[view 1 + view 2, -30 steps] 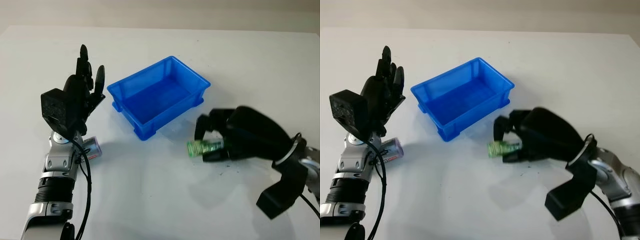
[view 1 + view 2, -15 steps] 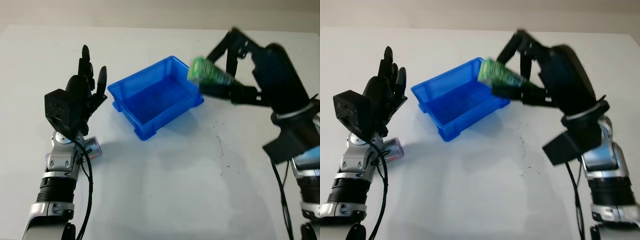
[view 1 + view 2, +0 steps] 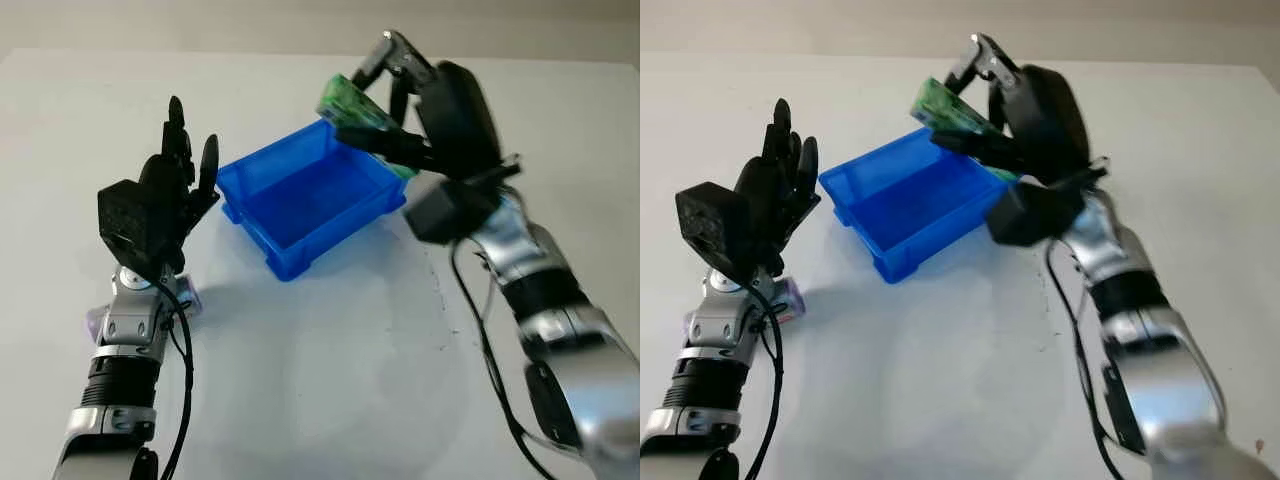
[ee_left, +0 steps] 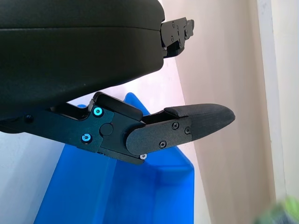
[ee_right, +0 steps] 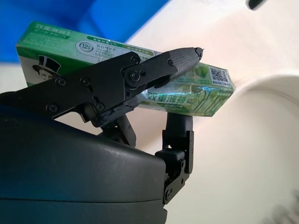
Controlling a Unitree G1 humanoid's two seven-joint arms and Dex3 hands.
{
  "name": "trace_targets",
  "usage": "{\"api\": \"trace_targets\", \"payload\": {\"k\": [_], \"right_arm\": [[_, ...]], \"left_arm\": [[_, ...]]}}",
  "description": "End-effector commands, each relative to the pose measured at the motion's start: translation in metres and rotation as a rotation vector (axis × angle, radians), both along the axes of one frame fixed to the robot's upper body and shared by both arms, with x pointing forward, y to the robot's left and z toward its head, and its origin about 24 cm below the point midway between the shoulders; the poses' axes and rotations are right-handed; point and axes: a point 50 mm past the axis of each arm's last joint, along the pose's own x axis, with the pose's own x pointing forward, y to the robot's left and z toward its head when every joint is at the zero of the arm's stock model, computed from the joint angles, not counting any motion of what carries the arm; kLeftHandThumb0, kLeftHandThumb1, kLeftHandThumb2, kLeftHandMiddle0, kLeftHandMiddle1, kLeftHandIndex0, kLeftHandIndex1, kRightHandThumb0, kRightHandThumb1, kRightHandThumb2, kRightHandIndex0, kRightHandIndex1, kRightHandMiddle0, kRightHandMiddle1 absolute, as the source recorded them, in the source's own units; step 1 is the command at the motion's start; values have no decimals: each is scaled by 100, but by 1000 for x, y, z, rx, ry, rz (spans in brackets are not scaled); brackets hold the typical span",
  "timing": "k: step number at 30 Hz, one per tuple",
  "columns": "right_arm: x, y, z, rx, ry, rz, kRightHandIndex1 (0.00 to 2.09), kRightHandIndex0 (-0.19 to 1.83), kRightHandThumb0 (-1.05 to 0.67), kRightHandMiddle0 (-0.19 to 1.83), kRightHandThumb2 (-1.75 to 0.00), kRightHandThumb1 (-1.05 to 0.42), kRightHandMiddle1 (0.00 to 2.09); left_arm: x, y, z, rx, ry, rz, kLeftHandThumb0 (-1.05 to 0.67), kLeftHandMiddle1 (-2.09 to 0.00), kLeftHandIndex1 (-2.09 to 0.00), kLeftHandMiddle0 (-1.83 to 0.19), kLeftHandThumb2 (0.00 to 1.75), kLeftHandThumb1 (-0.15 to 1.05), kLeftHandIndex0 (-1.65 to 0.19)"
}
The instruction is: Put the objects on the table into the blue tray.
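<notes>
The blue tray stands at the middle of the white table, with nothing inside it. My right hand is raised over the tray's far right corner, shut on a green box; its printed label shows up close in the right wrist view. My left hand is open and upright, to the left of the tray. A small white and purple cylinder lies on the table just behind the left wrist, mostly hidden by the arm.
The table's far edge runs across the top. Bare white table surface stretches in front of the tray and to its right.
My right hand lifted the green box off the table at the tray's front right, carried it up and leftward, and now holds it over the tray's far right corner. The left hand barely moved.
</notes>
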Motion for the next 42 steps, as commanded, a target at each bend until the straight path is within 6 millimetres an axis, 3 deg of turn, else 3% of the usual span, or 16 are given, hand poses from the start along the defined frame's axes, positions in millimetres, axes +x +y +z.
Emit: {"api": "trace_targets", "payload": {"k": [1, 2, 4, 9, 15, 19, 24, 27, 35, 42], "right_arm": [[7, 10, 0, -166, 147, 64, 66, -4, -72, -9, -30, -105, 68], [7, 12, -3, -267, 178, 78, 34, -11, -80, -14, -33, -105, 35], [6, 14, -7, -409, 178, 84, 7, -18, -91, -18, -39, -105, 7], [3, 8, -15, -502, 154, 74, 0, -19, -94, -19, -41, -105, 0], [-2, -5, -20, -467, 135, 73, 0, -19, -94, -19, -38, -105, 0], [-8, -14, -18, -384, 79, 65, 0, -19, -94, -19, -42, -105, 0], [-16, -31, -15, -222, 8, 23, 0, -19, -94, -19, -63, -105, 0], [-23, -45, -17, -90, 23, 14, 0, -19, -93, -19, -64, -105, 0], [-46, -81, -49, 197, 214, -93, 0, -19, -83, -19, -66, -105, 0], [-64, -91, -71, 375, 363, -175, 0, -19, -80, -19, -69, -105, 0]], "left_arm": [[-4, -1, -4, -5, 1, 11, -77, 0, 0, 19, 63, 105, 19], [-5, 0, -5, -2, 2, 15, -76, 0, 0, 19, 63, 105, 19], [-7, 1, -6, 4, 2, 23, -76, 0, 0, 19, 65, 105, 19], [-7, 4, -8, 5, 10, 31, -76, 0, 0, 19, 65, 105, 19], [-5, 0, -8, -4, 15, 14, -76, 0, 0, 19, 62, 105, 19], [-4, 0, -8, 3, 18, 6, -74, 0, 0, 19, 64, 105, 19], [-4, 3, -6, 11, 12, 16, -77, 0, 0, 19, 65, 105, 19], [-7, 6, -2, 25, -9, 23, -76, 0, 0, 19, 64, 105, 19], [-16, 19, 19, 118, -67, 43, -77, 0, 0, 19, 63, 105, 19], [-26, 25, 44, 161, -170, 25, -75, 0, 0, 19, 61, 105, 19]]}}
